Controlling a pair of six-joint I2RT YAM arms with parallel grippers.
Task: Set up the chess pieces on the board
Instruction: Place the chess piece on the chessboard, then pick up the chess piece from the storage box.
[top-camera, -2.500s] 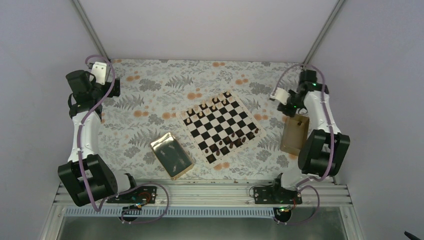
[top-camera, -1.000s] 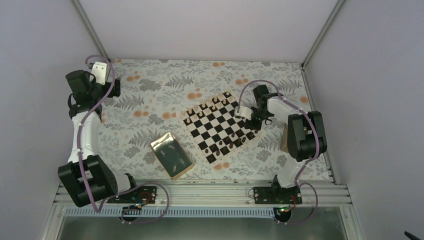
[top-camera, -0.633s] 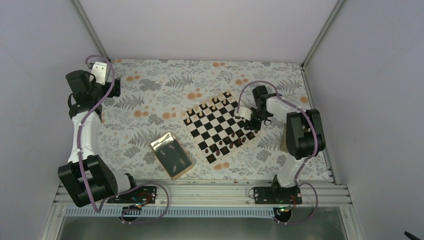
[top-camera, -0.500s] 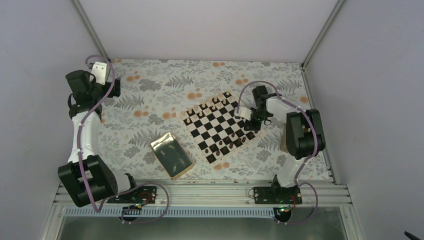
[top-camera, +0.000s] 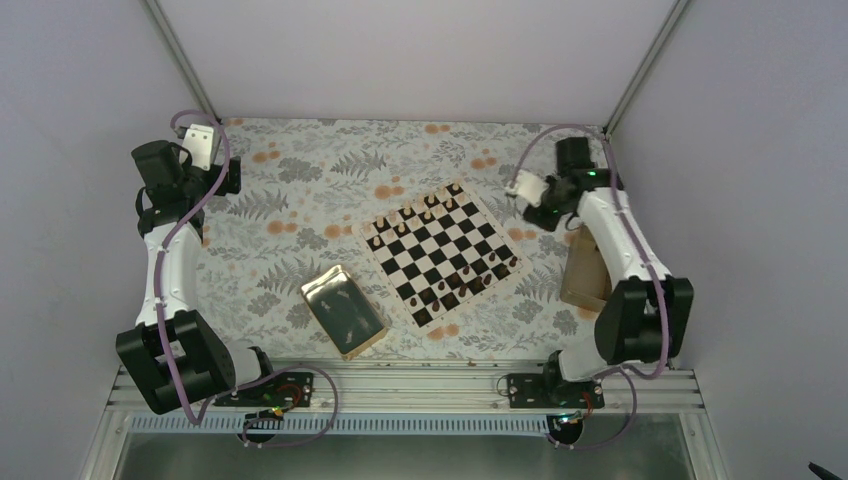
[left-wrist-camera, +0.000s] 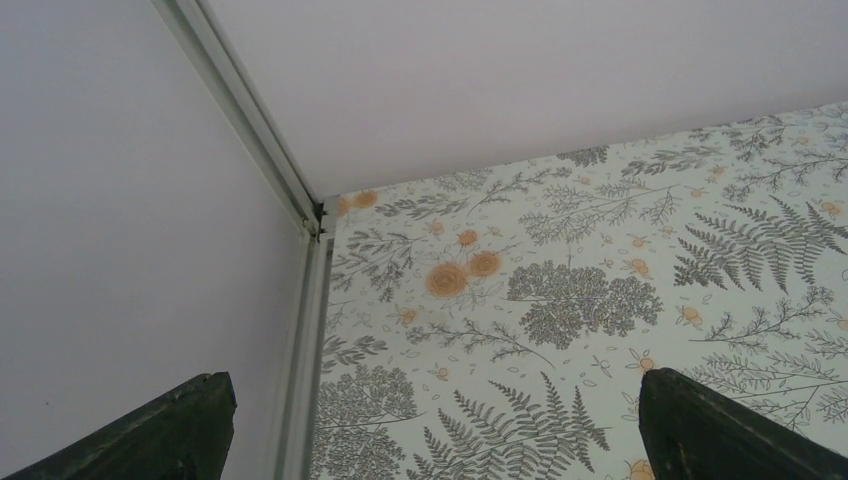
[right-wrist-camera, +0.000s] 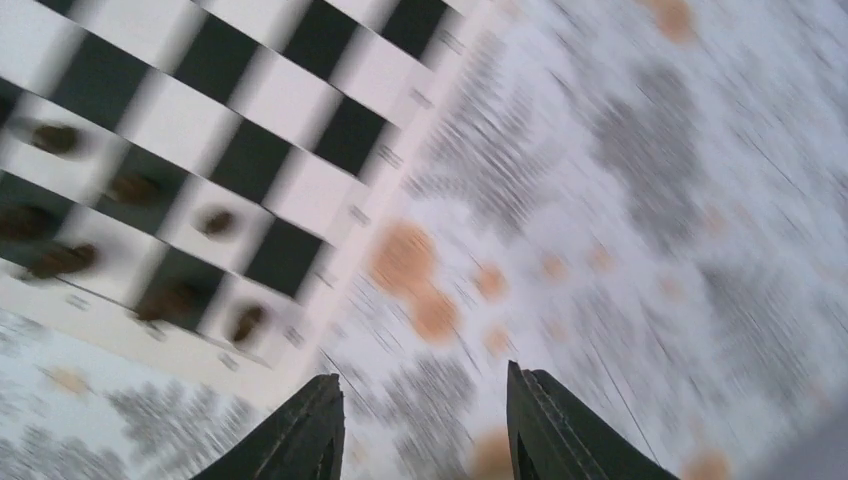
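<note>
- The board is a flat square of black and cream checks with a pale wooden rim. It lies turned at an angle in the middle of the counter, whose matt surface is printed with grey ferns and orange blossoms.
- The chess pieces are tiny wooden figures, each smaller than its square. Light tan ones stand in the rows along the board's far-left edge, and dark brown ones in the rows along its near-right edge.
- The right wrist view is blurred. It shows dark brown pieces sitting one to a square beside the pale rim at a board corner.
- The shiny gold tray is rectangular with a low raised rim. It lies on the counter near the board's near-left side, apart from it. A few small pale shapes lie inside, too small to name.
- The small tan open box stands at the right of the counter, partly behind the right arm. Its contents cannot be made out.
- The right hand hangs above the counter just off the board's far-right corner. Its dark fingers are parted with nothing between them.
- The left hand is at the counter's far-left corner, well apart from the board. Its jaws are spread wide over bare fern print.
</note>
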